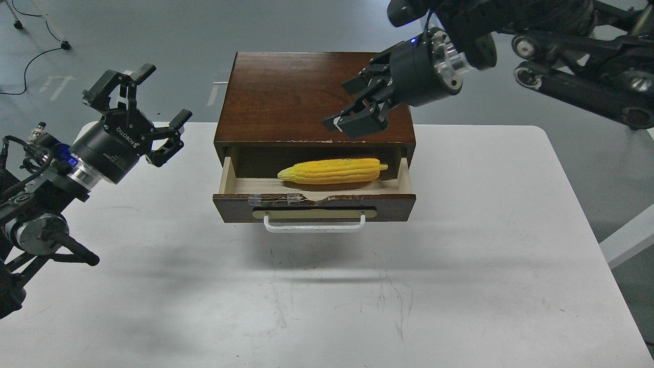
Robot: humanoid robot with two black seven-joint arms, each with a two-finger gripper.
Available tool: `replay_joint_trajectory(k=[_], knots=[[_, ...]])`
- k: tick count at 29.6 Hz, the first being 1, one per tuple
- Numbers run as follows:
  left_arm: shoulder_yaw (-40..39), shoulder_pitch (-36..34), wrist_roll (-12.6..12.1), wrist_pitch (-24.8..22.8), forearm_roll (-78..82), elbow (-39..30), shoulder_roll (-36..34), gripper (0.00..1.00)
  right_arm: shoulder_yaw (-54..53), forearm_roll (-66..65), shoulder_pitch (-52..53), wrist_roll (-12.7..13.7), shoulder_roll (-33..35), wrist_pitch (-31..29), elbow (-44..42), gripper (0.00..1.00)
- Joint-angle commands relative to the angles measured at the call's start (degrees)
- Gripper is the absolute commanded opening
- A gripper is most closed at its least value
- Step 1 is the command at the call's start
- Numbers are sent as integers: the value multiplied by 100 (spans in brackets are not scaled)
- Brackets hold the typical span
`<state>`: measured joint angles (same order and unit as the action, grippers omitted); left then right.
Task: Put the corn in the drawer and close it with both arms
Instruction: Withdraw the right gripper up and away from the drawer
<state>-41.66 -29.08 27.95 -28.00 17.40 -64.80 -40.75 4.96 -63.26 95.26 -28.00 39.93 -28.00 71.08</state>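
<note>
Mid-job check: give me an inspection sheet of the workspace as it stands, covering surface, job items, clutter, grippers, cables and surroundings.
Surface: white table, scuffed, with faint scratch marks near the front.
Corn: corn lies lengthwise inside the open drawer, tapered end to the left.
Drawer: drawer is pulled out of the dark wooden box; white handle faces the camera; not yet closed.
Clutter: nothing seen on the table apart from the box.
Left gripper: left gripper open, held above the table left of the box, holding nothing.
Right gripper: right gripper above the box top near the drawer opening, holding nothing; fingers are wide open.
Cables: black cable on the floor, far left.
Surroundings: grey floor.
</note>
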Motion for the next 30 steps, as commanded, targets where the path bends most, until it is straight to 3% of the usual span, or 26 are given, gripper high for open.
replay_joint_trajectory(k=[1, 9, 13, 17, 25, 30], knots=[[9, -19, 5, 0, 0, 3, -3, 100, -82, 1944, -655, 0, 725, 0, -182, 96], [0, -36, 5, 0, 88, 20, 14, 100, -311, 3934, -2317, 0, 956, 0, -1069, 96], [-17, -98, 5, 0, 824, 12, 23, 100, -837, 5417, -3318, 0, 623, 452, -1491, 96], [-17, -168, 5, 0, 1474, 12, 49, 100, -1215, 6078, -3890, 0, 272, 777, -1894, 96], [-70, -589, 5, 0, 2292, -216, -117, 99, -1630, 6353, -4727, 0, -1047, 1086, -3222, 96], [-79, -1239, 5, 0, 3372, -970, -565, 98, -1612, 6344, -4771, 0, -1127, 1095, -3276, 96]])
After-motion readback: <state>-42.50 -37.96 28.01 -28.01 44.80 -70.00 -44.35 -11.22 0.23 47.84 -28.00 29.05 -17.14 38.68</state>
